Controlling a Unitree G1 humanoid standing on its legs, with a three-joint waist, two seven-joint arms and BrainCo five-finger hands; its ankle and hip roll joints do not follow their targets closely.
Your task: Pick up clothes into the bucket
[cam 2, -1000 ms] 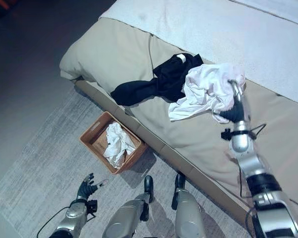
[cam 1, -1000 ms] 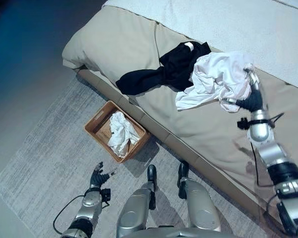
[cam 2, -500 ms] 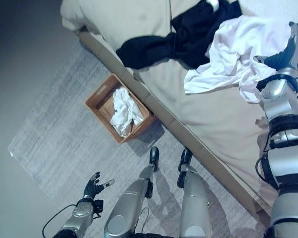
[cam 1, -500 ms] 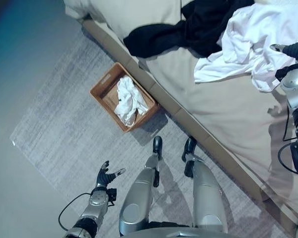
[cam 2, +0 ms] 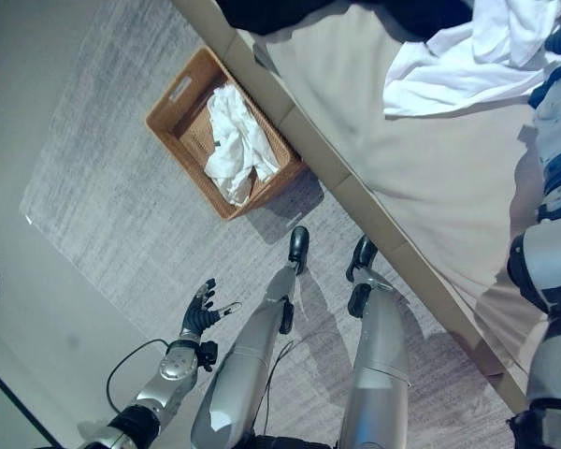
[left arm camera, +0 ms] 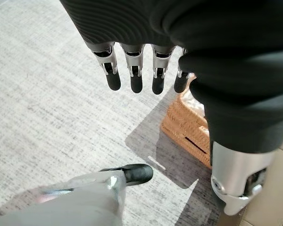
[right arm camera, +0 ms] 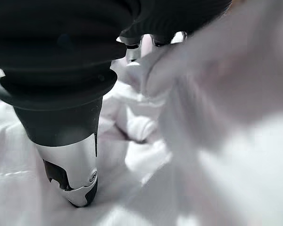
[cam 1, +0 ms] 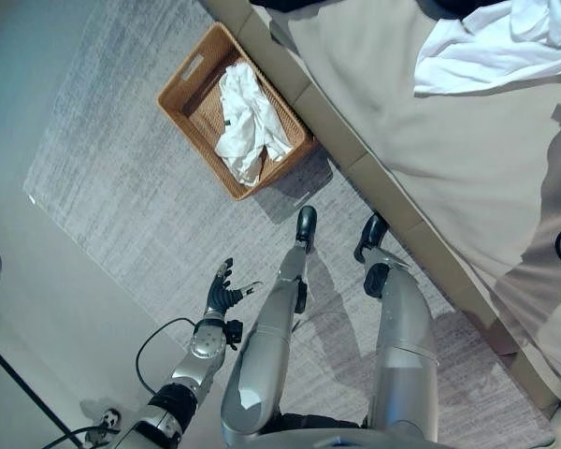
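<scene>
Beside the bed [cam 1: 467, 159], on the grey rug [cam 1: 122, 187], sits a woven brown basket [cam 1: 192, 84] with a slot handle cut in its far wall. One crumpled white garment [cam 1: 245, 117] lies inside it, draped toward the corner nearest the bed, with a small dark mark on the cloth that is too small to read. Up on the tan bedcover, well away from the basket, lies a second white garment [cam 2: 467, 56], loosely bunched and folded over itself, thin and smooth with soft creases. Just past it toward the head of the bed, the edge of a black garment [cam 2: 290, 11] shows, touching the white one. No writing can be made out on either piece.

The right hand [right arm camera: 132, 52] is buried in the white cloth on the bed; folds partly cover its fingers in the wrist view, so I cannot tell whether they are curled or straight. The left hand [cam 1: 226, 292] hangs low over the rug, on the side of the basket away from the bed and well apart from it, its fingers [left arm camera: 134, 77] straight and spread, holding nothing. From its wrist view a corner of the basket shows past the fingertips.
</scene>
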